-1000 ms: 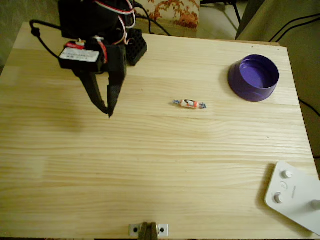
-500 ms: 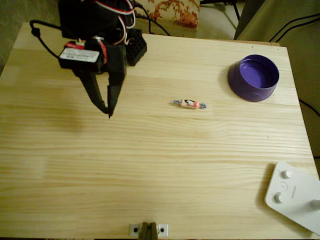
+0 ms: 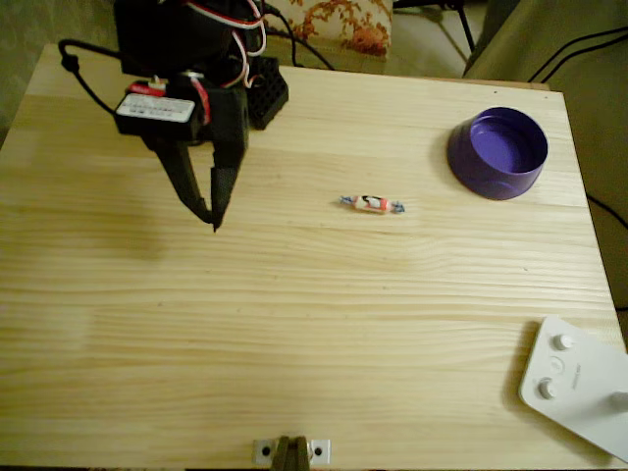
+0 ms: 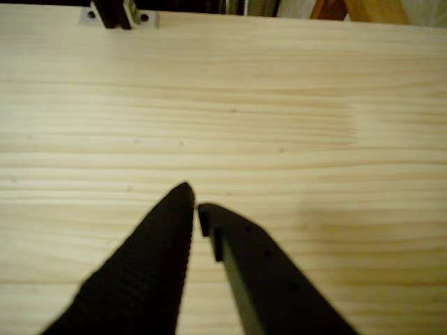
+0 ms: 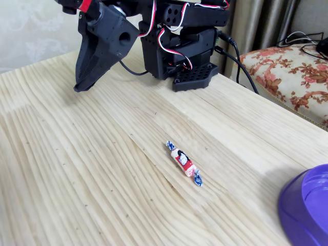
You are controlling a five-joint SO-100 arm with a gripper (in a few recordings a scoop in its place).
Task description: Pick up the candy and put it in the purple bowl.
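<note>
Overhead view gives me the jaws pressed together with nothing between them, tips pointing down over bare wood at the left of the surface (image 3: 294, 324). I see the candy (image 3: 372, 204) lying flat near the middle, well apart from the jaws and to their right. I have the purple bowl (image 3: 497, 152) upright near the far right edge, its inside bare. A white device with buttons (image 3: 574, 385) sits at the near right corner.

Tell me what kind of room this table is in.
Probably a home living room: a floral cushioned seat beside the wooden table, curtains behind, and patterned wallpaper.
</note>
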